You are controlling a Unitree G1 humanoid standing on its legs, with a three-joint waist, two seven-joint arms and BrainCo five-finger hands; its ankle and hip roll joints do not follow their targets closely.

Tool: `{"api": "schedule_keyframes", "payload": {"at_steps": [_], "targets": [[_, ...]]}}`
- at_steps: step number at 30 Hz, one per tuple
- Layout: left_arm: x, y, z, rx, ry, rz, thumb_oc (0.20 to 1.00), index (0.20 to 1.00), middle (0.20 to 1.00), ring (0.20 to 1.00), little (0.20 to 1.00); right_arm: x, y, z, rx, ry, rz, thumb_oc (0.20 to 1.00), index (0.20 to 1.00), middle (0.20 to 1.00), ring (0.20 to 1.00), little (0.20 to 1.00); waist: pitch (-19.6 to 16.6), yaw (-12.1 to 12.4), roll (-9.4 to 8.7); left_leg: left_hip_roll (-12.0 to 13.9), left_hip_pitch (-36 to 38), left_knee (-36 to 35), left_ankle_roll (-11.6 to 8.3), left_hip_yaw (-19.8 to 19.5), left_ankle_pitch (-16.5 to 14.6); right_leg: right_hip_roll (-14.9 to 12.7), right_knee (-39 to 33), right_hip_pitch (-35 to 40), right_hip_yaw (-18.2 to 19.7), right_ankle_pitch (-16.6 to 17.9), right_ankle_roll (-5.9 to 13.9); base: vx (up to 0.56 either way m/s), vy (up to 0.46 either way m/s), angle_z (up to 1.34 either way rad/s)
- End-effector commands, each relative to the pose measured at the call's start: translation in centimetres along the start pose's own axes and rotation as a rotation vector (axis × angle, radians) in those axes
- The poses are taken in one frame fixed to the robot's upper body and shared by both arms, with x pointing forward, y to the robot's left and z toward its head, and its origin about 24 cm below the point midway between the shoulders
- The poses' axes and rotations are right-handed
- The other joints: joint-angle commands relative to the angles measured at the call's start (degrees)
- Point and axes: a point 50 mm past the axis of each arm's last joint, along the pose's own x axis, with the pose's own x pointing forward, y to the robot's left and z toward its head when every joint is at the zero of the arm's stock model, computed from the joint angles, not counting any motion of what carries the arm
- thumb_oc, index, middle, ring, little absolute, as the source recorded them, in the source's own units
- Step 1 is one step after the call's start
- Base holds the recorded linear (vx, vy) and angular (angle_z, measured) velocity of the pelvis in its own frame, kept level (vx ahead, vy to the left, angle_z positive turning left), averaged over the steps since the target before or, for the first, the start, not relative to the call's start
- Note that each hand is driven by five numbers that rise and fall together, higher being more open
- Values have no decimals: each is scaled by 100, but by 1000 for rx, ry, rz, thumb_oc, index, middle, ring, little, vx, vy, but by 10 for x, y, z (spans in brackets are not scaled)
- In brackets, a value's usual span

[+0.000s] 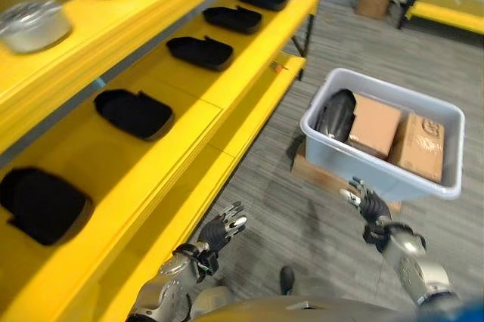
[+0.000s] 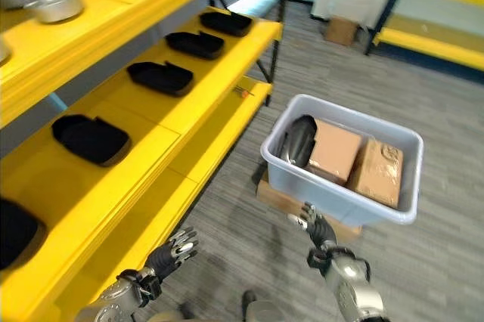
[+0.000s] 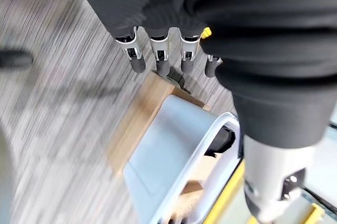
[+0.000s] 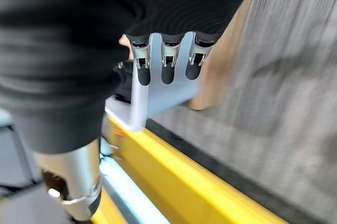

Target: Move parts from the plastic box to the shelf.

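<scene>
A pale grey plastic box stands on a flat brown board on the floor, right of the yellow shelf. In the box lie a black part and two cardboard cartons. Several black parts sit in a row on the shelf's middle level. My right hand hovers open and empty just in front of the box's near wall. My left hand is open and empty beside the shelf's lower edge. In the right wrist view straight fingers point at the box.
Silver metal pots stand on the shelf's upper level. A second yellow shelf and a cardboard box stand at the far end. Grey carpet floor runs between the shelf and the box.
</scene>
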Motion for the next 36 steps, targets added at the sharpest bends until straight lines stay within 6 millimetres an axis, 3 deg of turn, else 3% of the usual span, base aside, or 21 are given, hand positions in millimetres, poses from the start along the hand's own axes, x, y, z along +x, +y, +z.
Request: {"api": "schedule_keyframes", "payload": {"at_steps": [1, 4, 5, 7, 18, 20, 23, 24, 25, 26, 28, 29, 30, 32, 33, 36], "targets": [[-2, 7, 16, 22, -45, 22, 1000, 1000, 1000, 1000, 1000, -1, 11, 1, 15, -29, 1, 1000, 1000, 1000, 1000, 1000, 34, 132, -232, 95, 105, -54, 9, 333, 79, 54, 291, -283, -436, 152, 496, 156, 24, -44], [4, 1, 18, 20, -49, 10, 1000, 1000, 1000, 1000, 1000, -3, 17, -5, 20, -19, 13, 1000, 1000, 1000, 1000, 1000, 124, 148, -183, 126, -252, -317, -194, 231, 560, 208, 178, -70, -271, 57, 431, 204, 51, -37], [7, -2, 21, 7, -66, 20, 1000, 1000, 1000, 1000, 1000, 1, 26, -2, -12, -17, 59, 1000, 1000, 1000, 1000, 1000, 252, 331, -211, 13, -753, -82, -253, -166, 724, 246, 134, 141, -40, -33, 364, 193, 99, -82], [8, -3, 21, 10, -74, 27, 1000, 1000, 1000, 1000, 1000, 4, 33, 2, -27, -25, 85, 1000, 1000, 1000, 1000, 1000, 281, 420, -231, -19, -826, 4, -204, -264, 695, 246, 158, 189, 36, -103, 339, 164, 111, -123], [10, -1, 11, 115, -7, 40, 1000, 1000, 1000, 1000, 1000, 8, 62, 18, -71, -100, 182, 1000, 1000, 1000, 1000, 1000, 56, 501, -392, -37, -173, -239, 80, -14, 315, 314, 508, -33, -484, -270, 324, 135, 85, -24], [10, 0, 8, 129, 12, 38, 1000, 1000, 1000, 1000, 1000, 11, 68, 25, -63, -125, 180, 1000, 1000, 1000, 1000, 1000, 60, 532, -395, -48, -70, -300, 137, 20, 269, 376, 1008, -279, -618, -227, 361, 65, 43, -4], [7, 6, 4, 118, 16, 66, 1000, 1000, 1000, 1000, 1000, 15, 77, 29, -48, -128, 187, 1000, 1000, 1000, 1000, 1000, 116, 591, -330, 12, 30, -371, 258, 85, 173, 275, 2492, -922, -853, 85, 636, 37, 18, -16], [3, 12, 3, 109, 14, 92, 1000, 1000, 1000, 1000, 1000, 17, 81, 28, -37, -121, 194, 1000, 1000, 1000, 1000, 1000, 136, 693, -294, 84, 26, -348, 278, 161, 159, -90, 2704, -1076, -1074, 185, 785, 72, -93, -42], [0, 16, 2, 114, 13, 109, 1000, 1000, 1000, 1000, 1000, 17, 83, 27, -31, -112, 199, 1000, 1000, 1000, 1000, 1000, 149, 765, -300, 131, 30, -318, 275, 235, 138, -368, 2441, -1010, -1237, 260, 870, 104, -250, -70], [-4, 21, 5, 117, 11, 119, 1000, 1000, 1000, 1000, 1000, 18, 82, 24, -35, -104, 196, 1000, 1000, 1000, 1000, 1000, 148, 837, -314, 223, 49, -279, 225, 326, 125, -790, 1710, -862, -1403, 464, 960, 117, -330, -102], [-7, 26, 8, 127, 15, 120, 1000, 1000, 1000, 1000, 1000, 19, 78, 17, -45, -72, 197, 1000, 1000, 1000, 1000, 1000, 148, 856, -336, 343, 129, -273, 115, 366, 78, -1245, 699, -761, -1384, 943, 1107, 171, -440, -97], [-9, 30, 9, 145, 27, 125, 1000, 1000, 1000, 1000, 1000, 19, 75, 12, -36, -63, 174, 1000, 1000, 1000, 1000, 1000, 134, 847, -395, 419, 239, -270, 50, 369, -73, -1673, 93, -877, -1197, 1710, 1368, 257, -543, -40], [-11, 33, 8, 145, 27, 140, 1000, 1000, 1000, 1000, 1000, 19, 75, 13, -25, -81, 159, 1000, 1000, 1000, 1000, 1000, 129, 852, -413, 475, 305, -257, 34, 395, -167, -1800, 19, -984, -1112, 1975, 1475, 318, -651, -17], [-15, 38, 1, 174, 16, 223, 1000, 1000, 1000, 1000, 1000, 16, 77, 22, -72, -125, 184, 1000, 1000, 1000, 1000, 1000, -11, 870, -480, 681, 208, -15, -68, 453, -262, -1530, -177, -719, -1286, 1382, 1420, 321, -649, 23], [-15, 39, 0, 174, 15, 228, 1000, 1000, 1000, 1000, 1000, 16, 77, 22, -76, -119, 188, 1000, 1000, 1000, 1000, 1000, -13, 867, -487, 691, 206, 4, -72, 467, -265, -1508, -156, -718, -1296, 1345, 1410, 262, -521, 18], [-12, 29, 2, 159, -33, 207, 1000, 1000, 1000, 1000, 1000, 13, 63, 19, -143, -73, 176, 1000, 1000, 1000, 1000, 1000, 32, 809, -487, 913, 153, 246, -215, 559, -214, -1164, 143, -596, -1436, 632, 1126, 188, -368, -22]]}}
